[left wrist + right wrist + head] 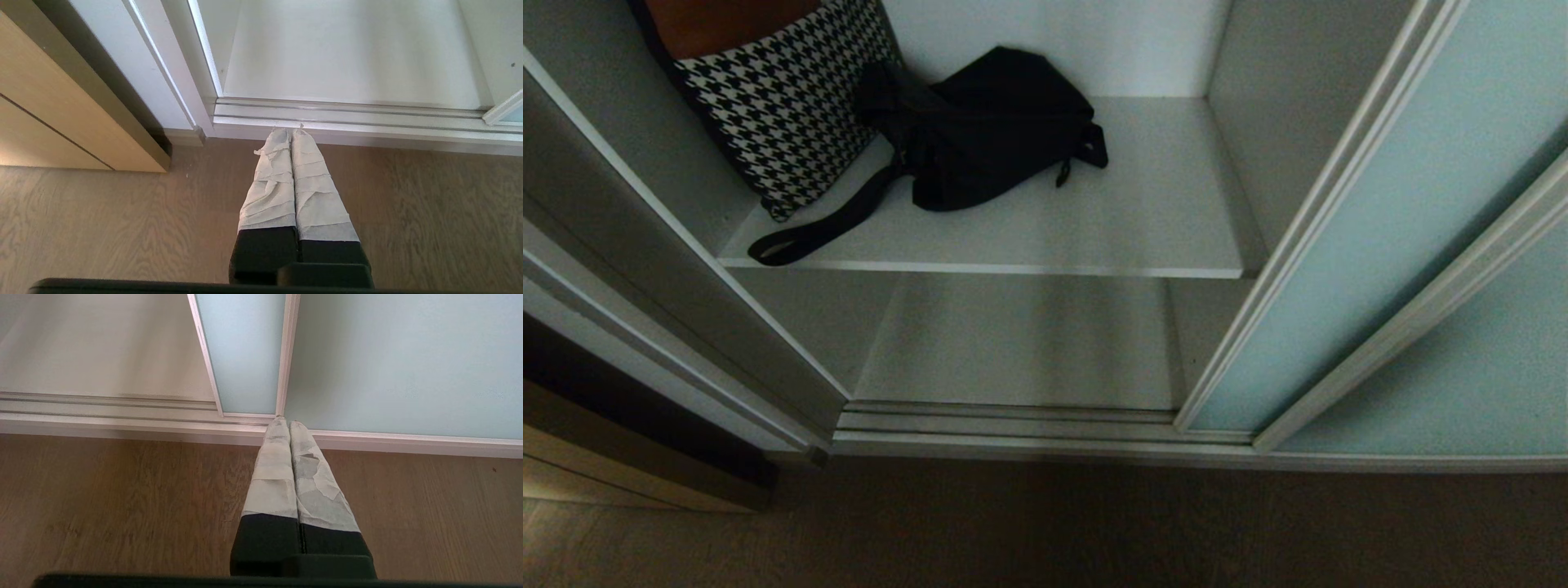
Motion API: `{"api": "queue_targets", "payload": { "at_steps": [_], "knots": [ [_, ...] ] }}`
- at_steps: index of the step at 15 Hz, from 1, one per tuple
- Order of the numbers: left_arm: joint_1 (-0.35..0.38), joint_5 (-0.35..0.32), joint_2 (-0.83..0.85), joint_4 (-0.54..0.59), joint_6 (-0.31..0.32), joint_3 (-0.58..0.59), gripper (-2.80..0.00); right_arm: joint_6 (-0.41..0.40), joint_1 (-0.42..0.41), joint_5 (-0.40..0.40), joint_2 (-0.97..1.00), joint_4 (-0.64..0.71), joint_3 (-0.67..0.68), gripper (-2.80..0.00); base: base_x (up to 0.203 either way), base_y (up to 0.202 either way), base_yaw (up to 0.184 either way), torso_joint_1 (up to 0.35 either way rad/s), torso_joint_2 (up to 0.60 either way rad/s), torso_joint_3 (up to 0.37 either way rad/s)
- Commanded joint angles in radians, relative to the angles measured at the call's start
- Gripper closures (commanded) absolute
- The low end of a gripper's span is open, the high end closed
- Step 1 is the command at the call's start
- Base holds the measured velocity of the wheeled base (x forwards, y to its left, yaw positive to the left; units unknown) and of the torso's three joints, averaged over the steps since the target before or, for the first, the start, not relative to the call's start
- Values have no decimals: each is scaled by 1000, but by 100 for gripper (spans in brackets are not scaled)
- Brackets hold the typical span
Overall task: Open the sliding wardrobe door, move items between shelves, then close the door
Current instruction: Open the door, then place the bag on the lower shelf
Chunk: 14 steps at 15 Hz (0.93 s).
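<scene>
The sliding wardrobe door [1388, 212], pale blue-green frosted glass in a silver frame, stands pushed to the right, leaving the bay uncovered. A bulky soft black bag [992, 131] lies on the upper shelf [1143, 220], its broad strap [825, 229] trailing to the front edge. The lower shelf [1029, 343] is bare. Neither arm shows in the head view. My left gripper [291, 132] is shut and empty over the wood floor, before the left end of the floor track [347, 116]. My right gripper [284, 424] is shut and empty, in front of the door's [245, 355] lower frame.
A black-and-white houndstooth bag [784, 106] leans in the shelf's back left corner, against the black bag. A twin panel [1462, 367] overlaps the door on the right. A light wooden cabinet [61, 114] stands left of the wardrobe. Wood floor [1045, 531] runs along the track.
</scene>
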Motion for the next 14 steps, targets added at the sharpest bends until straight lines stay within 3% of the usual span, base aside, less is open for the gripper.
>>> {"api": "queue_targets", "payload": {
  "at_steps": [1, 4, 9, 14],
  "knots": [
    [0, 0, 2, -1, 0, 0, 0, 0, 1, 0, 1, 0, 0, 0, 0, 0, 0, 0, 0, 0],
    [0, 0, 2, -1, 0, 0, 0, 0, 1, -1, 1, 0, 0, 0, 0, 0, 0, 0, 0, 0],
    [0, 0, 2, -3, -1, 1, 0, 0, 1, 0, 1, 0, 0, 0, 162, 0, 0, 0, 2, 2],
    [0, 2, 2, 3, 11, 0, 0, 0, 1, -2, 1, 0, 0, 0, 0, 0, 0, 0, 0, 0]
  ]
}}
